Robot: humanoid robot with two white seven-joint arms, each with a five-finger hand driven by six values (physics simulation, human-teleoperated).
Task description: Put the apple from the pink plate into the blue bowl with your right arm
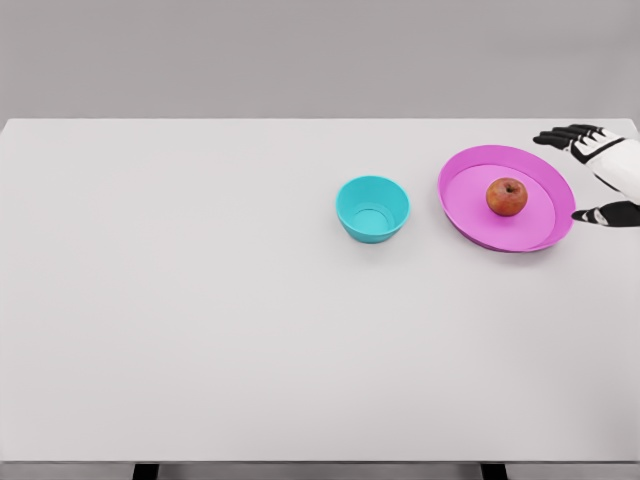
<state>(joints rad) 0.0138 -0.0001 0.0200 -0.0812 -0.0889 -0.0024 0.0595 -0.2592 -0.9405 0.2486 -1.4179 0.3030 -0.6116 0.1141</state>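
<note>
One wide counter point(200, 330), bearing pink plate point(470, 225) at 3 o'clock of blue bowl point(372, 208), apple point(507, 196) resting mid-plate. Best to reach over the plate rim from 3 o'clock and close around the apple from above, avoiding a nudge to the plate. Right hand point(600, 170) just beside the rim, fingers point(562, 136) spread wide, holding and touching nothing.

Right hand point(596, 170) entering from the far right edge, palm white, black fingers point(562, 136) spread open toward the left, thumb apart and nearer, holding nothing.
</note>
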